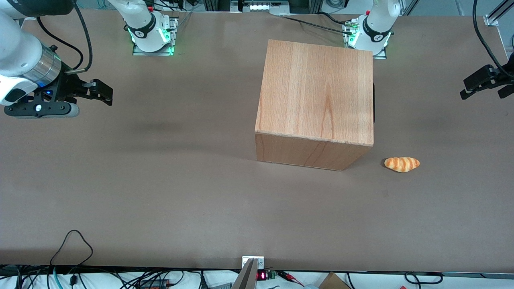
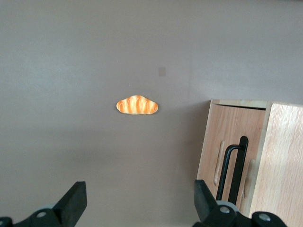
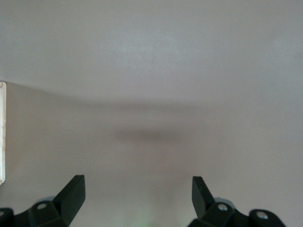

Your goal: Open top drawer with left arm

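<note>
The wooden cabinet (image 1: pixel 317 94) stands on the brown table with its front turned toward the working arm's end. Only a sliver of the black handle (image 1: pixel 374 102) shows past its edge in the front view. In the left wrist view the top drawer (image 2: pixel 251 142) shows as a light-wood front panel just under the cabinet's top, pushed in, with its long black handle (image 2: pixel 235 168). My left gripper (image 1: pixel 482 91) hangs above the table, in front of the drawer and well apart from it. The gripper (image 2: pixel 139 189) is open, with only bare table between its fingers.
A small orange bread roll (image 1: pixel 401 164) lies on the table beside the cabinet's front corner, nearer the front camera; the roll (image 2: pixel 137 105) also shows in the left wrist view. The working arm's base (image 1: pixel 375 32) is bolted at the cabinet's corner farthest from the camera.
</note>
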